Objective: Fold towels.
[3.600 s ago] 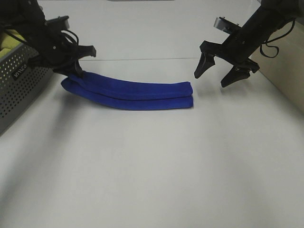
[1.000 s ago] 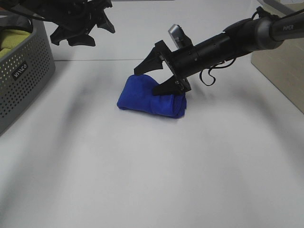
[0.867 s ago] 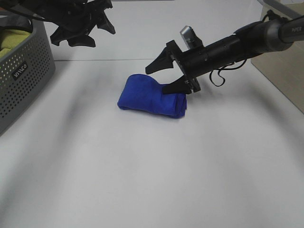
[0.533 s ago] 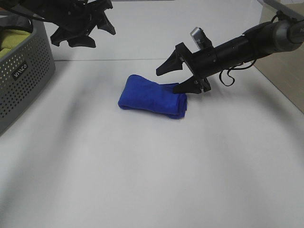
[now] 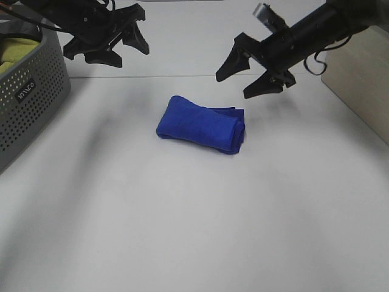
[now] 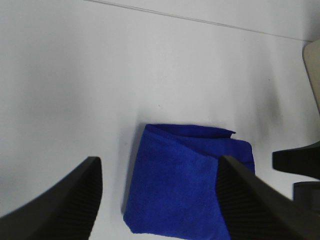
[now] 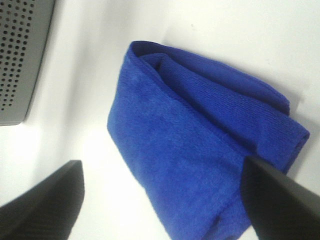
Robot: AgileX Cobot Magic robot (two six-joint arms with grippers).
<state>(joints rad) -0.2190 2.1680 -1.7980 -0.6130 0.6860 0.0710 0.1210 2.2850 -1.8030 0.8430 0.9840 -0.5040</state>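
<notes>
Both empty: left gripper [image 5: 112, 47] and right gripper [image 5: 252, 76] spread wide, touching nothing. Folded blue towel [image 5: 202, 124] long axis left-right, right end slightly nearer.

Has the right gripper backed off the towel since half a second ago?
Yes. The right gripper has lifted up and away toward the far right, clear of the blue towel, jaws open; before, its lower finger touched the towel's right end.

Folded blue towel [image 5: 202, 123] alone mid-surface [image 5: 194, 231], bare white surface all around it, perforated grey basket [image 5: 27, 100] blocking the left edge, tan box [image 5: 358, 79] at the right edge, both pincers raised clear above the far side
</notes>
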